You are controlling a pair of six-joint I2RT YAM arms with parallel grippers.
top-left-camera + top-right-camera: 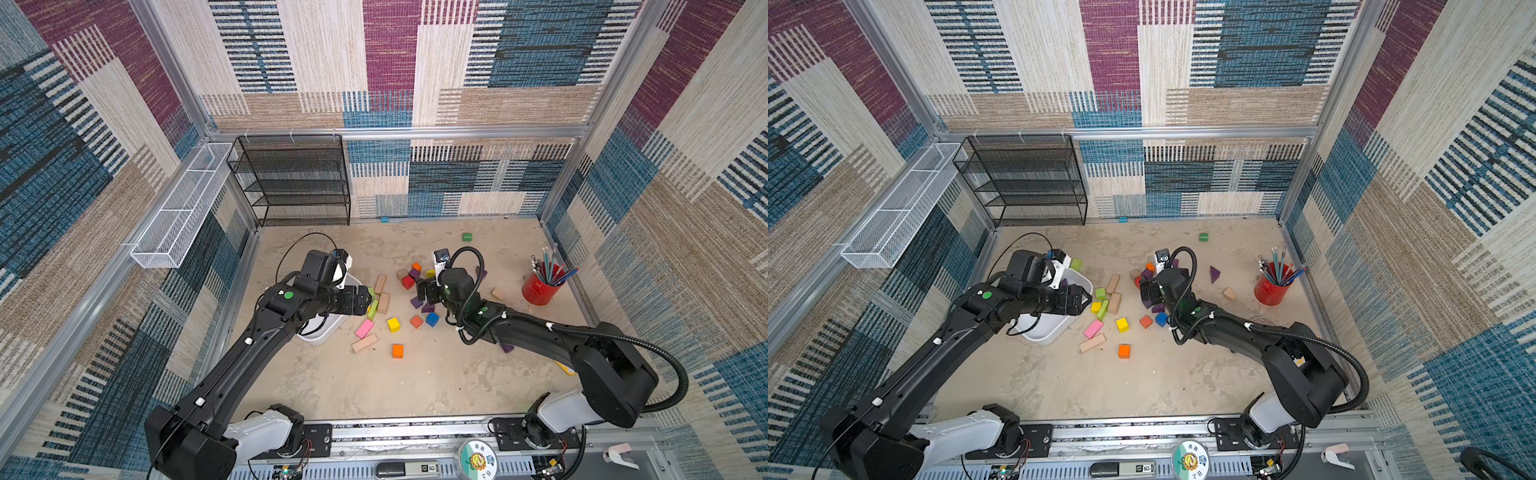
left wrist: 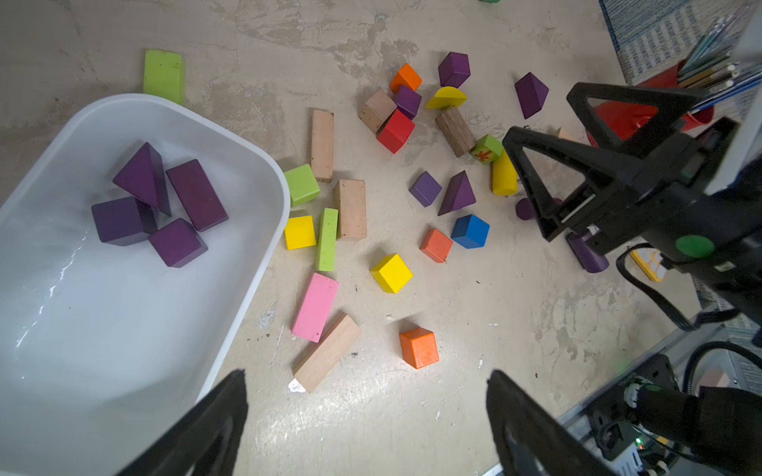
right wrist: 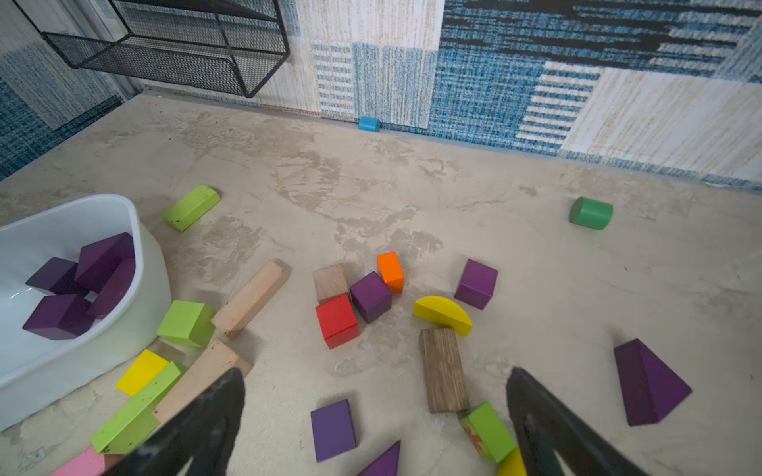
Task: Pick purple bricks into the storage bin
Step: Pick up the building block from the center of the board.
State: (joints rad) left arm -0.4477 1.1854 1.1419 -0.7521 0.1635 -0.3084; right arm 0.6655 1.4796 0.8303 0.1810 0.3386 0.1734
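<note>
Purple bricks [image 3: 333, 428] under right gripper [image 3: 375, 373]

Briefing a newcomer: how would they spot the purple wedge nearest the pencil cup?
Find the red cup of pencils on the side of the right arm. Between it and the block pile sits a dark-purple wooden triangular wedge, alone, touching nothing.

This is a robotics test cell in a lab. An aluminium frame [image 1: 457, 132] boxes in a stained counter [image 1: 353, 386], with patterned carpet panels [image 1: 540, 41] lining the walls. Two black robot arms [image 1: 232, 361] are bolted to a front rail [image 1: 415, 430] beside exposed wiring [image 1: 306, 450]. The props are scattered toy blocks [image 1: 393, 324], a black mesh rack [image 1: 299, 183], a white wire basket [image 1: 178, 212] and a red pencil cup [image 1: 538, 293].
</note>
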